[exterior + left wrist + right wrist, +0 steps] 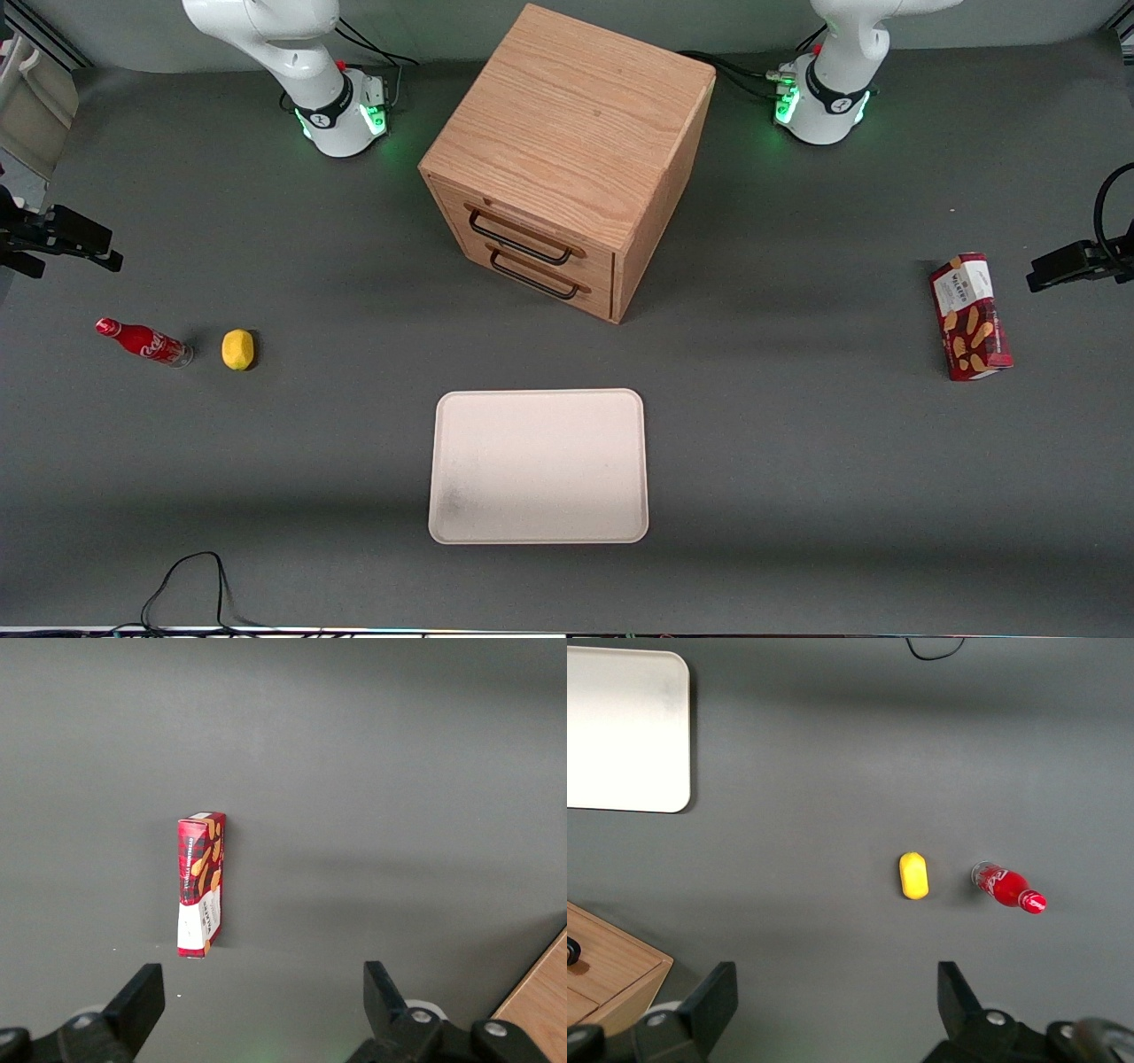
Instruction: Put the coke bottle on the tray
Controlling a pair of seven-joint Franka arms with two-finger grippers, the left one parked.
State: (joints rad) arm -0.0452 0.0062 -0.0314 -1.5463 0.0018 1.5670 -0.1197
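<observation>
Front view high overhead, wrist views downward

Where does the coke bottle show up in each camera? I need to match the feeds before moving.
Front view: coke bottle lies on the table toward the working arm's end, beside the lemon.
Right wrist view: coke bottle beside the lemon, with the open hand hovering high above the table.
Left wrist view: not in it.
Shared landmark: the lemon, also the tray.

white "walkers" lettering on the red snack box (970, 316), white script logo on the coke bottle (146, 342)
</observation>
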